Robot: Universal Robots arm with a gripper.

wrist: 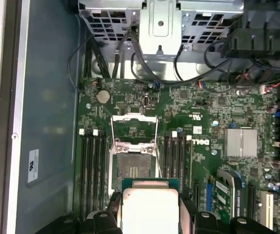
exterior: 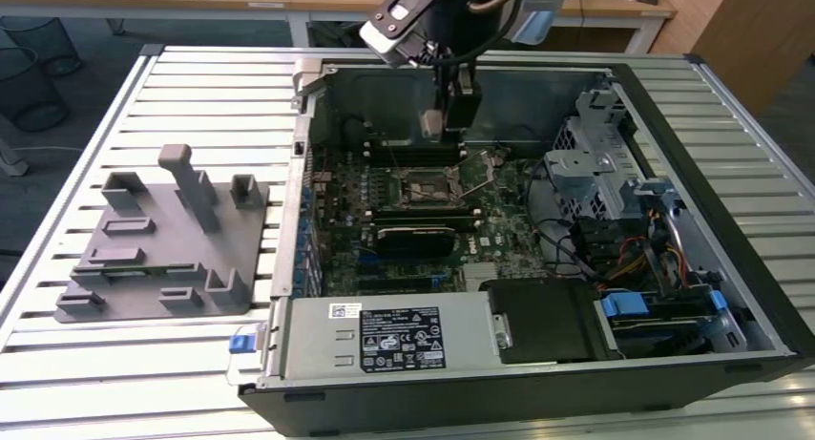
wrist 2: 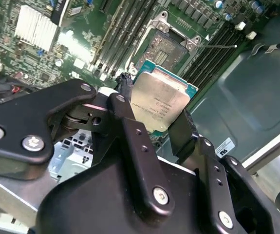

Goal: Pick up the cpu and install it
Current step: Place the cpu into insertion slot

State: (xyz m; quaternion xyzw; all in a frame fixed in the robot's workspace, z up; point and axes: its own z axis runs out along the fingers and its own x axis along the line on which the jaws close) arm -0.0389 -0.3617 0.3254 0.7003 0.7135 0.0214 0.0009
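My gripper (wrist 2: 154, 111) is shut on the cpu (wrist 2: 160, 103), a flat square chip with a silvery top and a thin green rim, pinched by two opposite edges between the black fingers (wrist 2: 125, 105). In the first wrist view the cpu (wrist: 149, 207) hangs above the motherboard, partly overlapping the near edge of the open socket (wrist: 132, 168), whose load plate is swung up. In the exterior view the gripper (exterior: 446, 125) hovers inside the open computer case, a little above and behind the socket (exterior: 427, 184).
The case (exterior: 713, 106) lies open on a slatted metal table (exterior: 191, 87). A grey plastic holder tray (exterior: 159, 240) sits at the exterior view's left. Memory slots (wrist: 92, 161) flank the socket. A drive cage (exterior: 598, 163), cables and a power supply (exterior: 395, 340) crowd the case.
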